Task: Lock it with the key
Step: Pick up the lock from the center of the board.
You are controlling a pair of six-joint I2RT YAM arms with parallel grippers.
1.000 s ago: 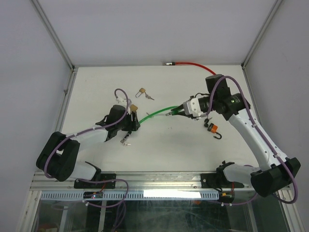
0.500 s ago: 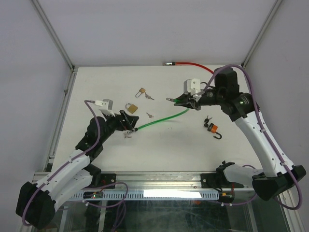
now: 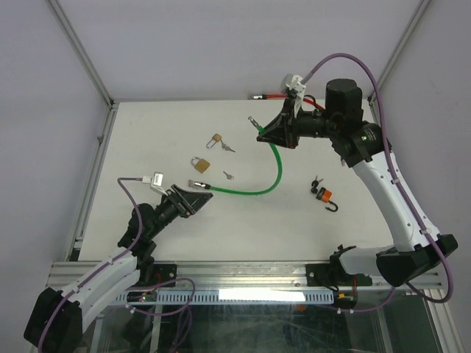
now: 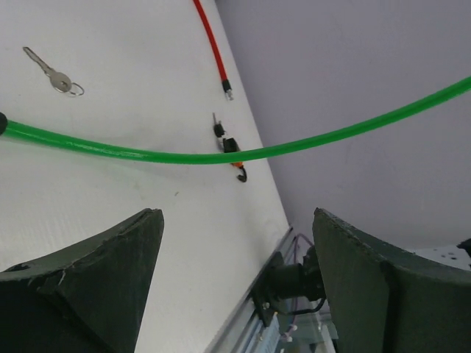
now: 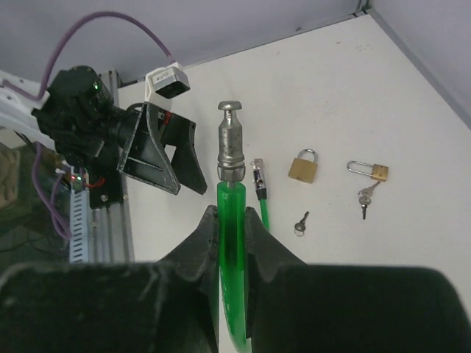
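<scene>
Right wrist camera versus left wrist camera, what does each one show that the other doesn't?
Only the right wrist view shows a brass padlock, a second brass padlock, the open left hand, and the metal pin end of the cable gripped in the right hand. Only the left wrist view shows the red cable and the orange padlock. Both show the green cable and the white table. Each also shows a loose key, though I cannot tell whether it is the same one.

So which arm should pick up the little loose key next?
Probably the left. Its pincer is open, empty and low near the key, while the right pincer is shut on the green cable, holding its end up high.
</scene>
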